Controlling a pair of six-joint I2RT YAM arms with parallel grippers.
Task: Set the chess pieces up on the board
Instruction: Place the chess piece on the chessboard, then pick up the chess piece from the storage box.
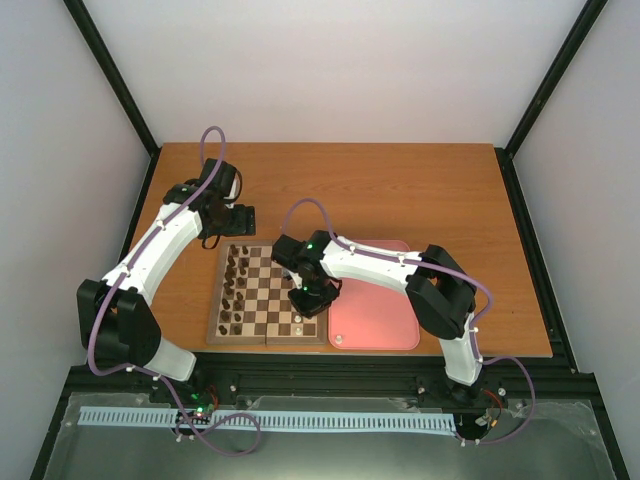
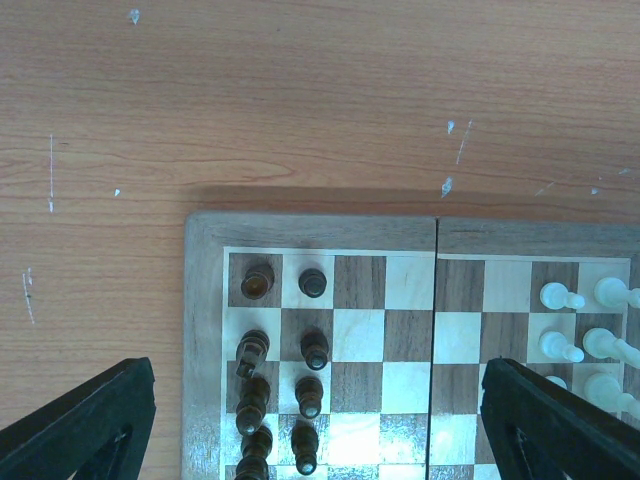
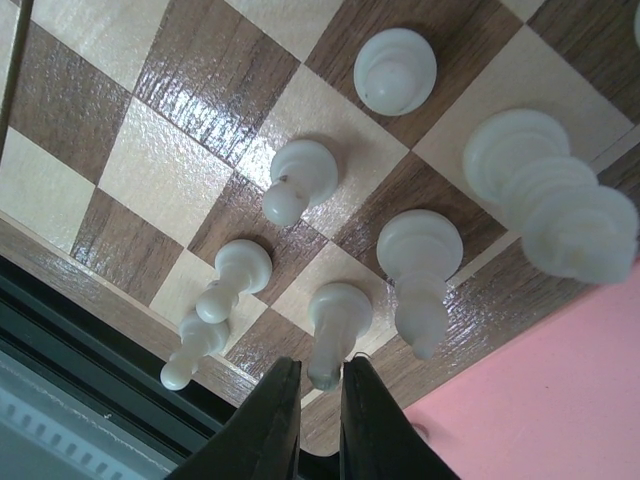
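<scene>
The board (image 1: pixel 268 333) lies in front of both arms. My right gripper (image 1: pixel 306 303) hangs low over its near right corner. In the right wrist view that gripper (image 3: pixel 320 365) is open only a little, its fingertips flanking the top of a cream-white piece (image 3: pixel 335 320) that stands on a light square. Several more white chess pieces (image 3: pixel 420 255) stand around it on the board (image 3: pixel 160 170). My left gripper (image 1: pixel 240 218) hovers beyond the board's far left corner. In its wrist view the left gripper (image 2: pixel 320 430) is open wide and empty over the board (image 2: pixel 205 300), with white pieces (image 2: pixel 560 297) at the right edge.
Dark brown pieces (image 1: pixel 235 290) stand in two files along the board's left side, and the left wrist view shows these dark pieces (image 2: pixel 313 350) from above. A pink tray (image 1: pixel 375 310) lies right of the board; its pink surface (image 3: pixel 560 400) borders the board corner.
</scene>
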